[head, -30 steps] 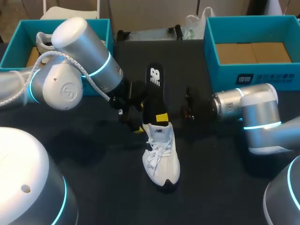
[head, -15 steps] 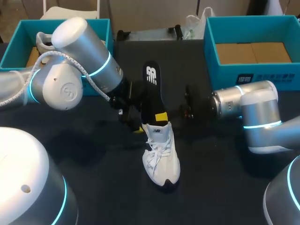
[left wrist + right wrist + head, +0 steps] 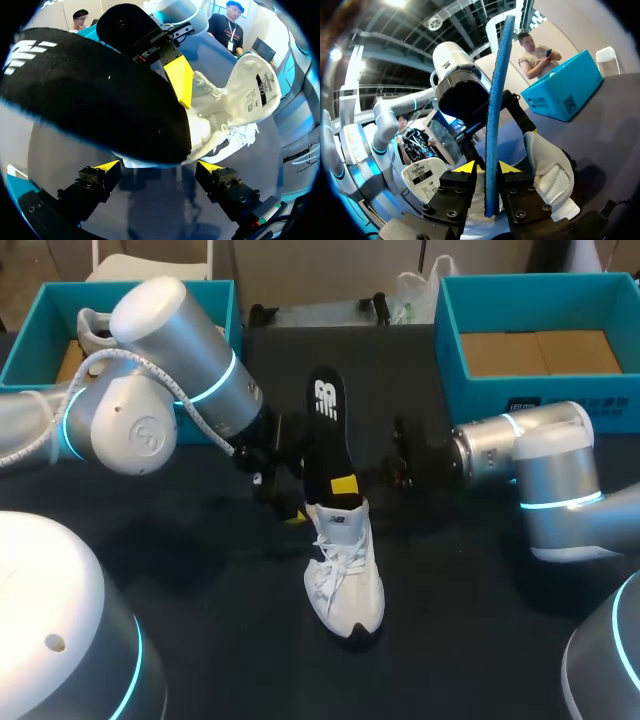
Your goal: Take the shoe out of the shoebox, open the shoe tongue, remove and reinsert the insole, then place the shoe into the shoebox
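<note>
Tabletop (image 3: 200,640) under both of your arms is flat, matt black, and it takes soft shadows from the arms and the shoe. Your right gripper (image 3: 487,167) has its two yellow-tipped fingers part open around the insole (image 3: 325,410), one pad on each side, so that its blue edge stands straight up between them. The fingers sit low on the insole, close to where it goes into the shoe. From there the black upper face with its white mark rises tilted, up and away past the fingertips. The white shoe (image 3: 345,570) rests on its sole just under and ahead of that gripper, with its collar at the fingers and its laced toe pointing away from them, back towards your base. Your left gripper (image 3: 160,165) comes in from the other side of the shoe and stands wide open with nothing held. The shoe's heel and the insole's broad black face lie just ahead of its spread fingers, and bare table shows between them. The two grippers face one another across the shoe's opening, close together. One teal shoebox (image 3: 30,340) sits well behind your left arm at the table's far corner. The other shoebox (image 3: 540,390), showing its brown cardboard floor, sits just behind your right arm.
</note>
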Controlling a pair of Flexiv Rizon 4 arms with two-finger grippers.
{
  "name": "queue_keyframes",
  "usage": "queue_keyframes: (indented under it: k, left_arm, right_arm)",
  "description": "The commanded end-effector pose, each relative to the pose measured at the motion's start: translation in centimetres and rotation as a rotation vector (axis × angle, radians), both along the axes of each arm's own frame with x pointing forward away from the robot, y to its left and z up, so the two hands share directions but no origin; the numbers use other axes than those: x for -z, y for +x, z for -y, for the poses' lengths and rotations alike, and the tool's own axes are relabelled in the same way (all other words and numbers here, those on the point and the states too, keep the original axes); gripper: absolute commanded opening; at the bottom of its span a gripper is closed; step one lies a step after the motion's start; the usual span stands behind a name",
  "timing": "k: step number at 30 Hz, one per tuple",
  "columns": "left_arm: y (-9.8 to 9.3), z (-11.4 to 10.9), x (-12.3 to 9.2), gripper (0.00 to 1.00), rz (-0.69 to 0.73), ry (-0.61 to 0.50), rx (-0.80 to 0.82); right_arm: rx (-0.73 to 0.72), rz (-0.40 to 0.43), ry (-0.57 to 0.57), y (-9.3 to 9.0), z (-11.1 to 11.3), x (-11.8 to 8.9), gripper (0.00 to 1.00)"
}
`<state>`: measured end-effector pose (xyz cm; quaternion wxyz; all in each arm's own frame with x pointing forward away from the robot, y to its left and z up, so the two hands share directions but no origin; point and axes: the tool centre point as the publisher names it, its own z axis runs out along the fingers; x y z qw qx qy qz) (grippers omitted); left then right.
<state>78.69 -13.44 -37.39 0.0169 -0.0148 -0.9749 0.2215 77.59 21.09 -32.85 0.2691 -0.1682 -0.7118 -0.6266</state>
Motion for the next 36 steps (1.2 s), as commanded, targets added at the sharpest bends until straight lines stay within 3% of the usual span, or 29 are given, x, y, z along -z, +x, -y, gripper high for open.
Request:
queue_keyframes:
  k: [1,14,26,29,32,36]
  left_arm:
    - [0.0,0.0,0.1,1.00,0.001,0.000,0.000]
    - [0.0,0.0,0.1,1.00,0.001,0.000,0.000]
    - [0.0,0.0,0.1,1.00,0.001,0.000,0.000]
    - [0.0,0.0,0.1,1.00,0.001,0.000,0.000]
    - [0.0,0.0,0.1,1.00,0.001,0.000,0.000]
    - [0.0,0.0,0.1,1.00,0.001,0.000,0.000]
  right_arm:
    - [-0.012,0.008,-0.014,0.3,-0.1,-0.6,0.27]
    - [-0.017,0.038,-0.013,2.0,-0.3,-2.3,0.29]
    - [0.040,-0.013,0.038,4.4,-0.9,-2.7,0.29]
    - [0.054,-0.027,0.056,4.4,-0.9,-2.5,0.21]
    - [0.074,-0.041,0.072,4.4,-0.9,-2.4,0.00]
    - [0.093,-0.048,0.078,4.1,-0.7,-2.3,0.00]
